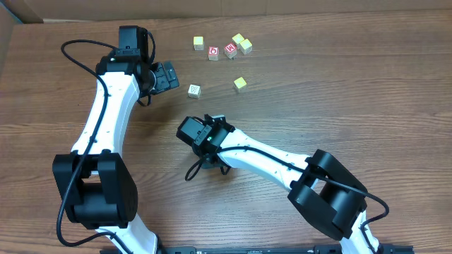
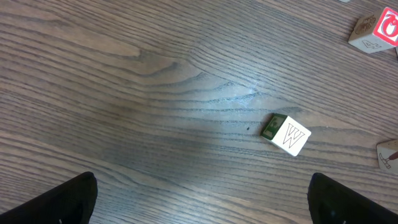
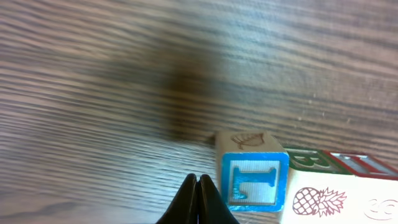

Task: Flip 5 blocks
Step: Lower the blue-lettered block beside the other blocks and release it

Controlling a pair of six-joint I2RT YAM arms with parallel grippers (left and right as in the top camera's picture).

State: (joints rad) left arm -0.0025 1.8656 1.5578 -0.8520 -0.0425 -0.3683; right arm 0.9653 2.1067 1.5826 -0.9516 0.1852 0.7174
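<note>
Several small wooden blocks lie at the back of the table: a cream one (image 1: 198,43), a pair (image 1: 241,43) and a yellow one (image 1: 240,83). A white W block (image 1: 194,90) (image 2: 286,134) with a green side lies just right of my left gripper (image 1: 168,76) (image 2: 211,208), which is open and holds nothing. My right gripper (image 1: 210,128) (image 3: 198,180) is shut on nothing, pointing down at the table. A blue-faced letter block (image 3: 255,177) sits right beside its fingertips, next to a pineapple-printed block (image 3: 323,199); my wrist hides these in the overhead view.
Two red-faced cubes (image 1: 213,53) (image 1: 230,50) sit among the back blocks; one (image 2: 379,30) shows at the left wrist view's top right. A block corner (image 2: 388,155) pokes in at that view's right edge. The brown wood-grain table (image 1: 339,106) is bare to the right.
</note>
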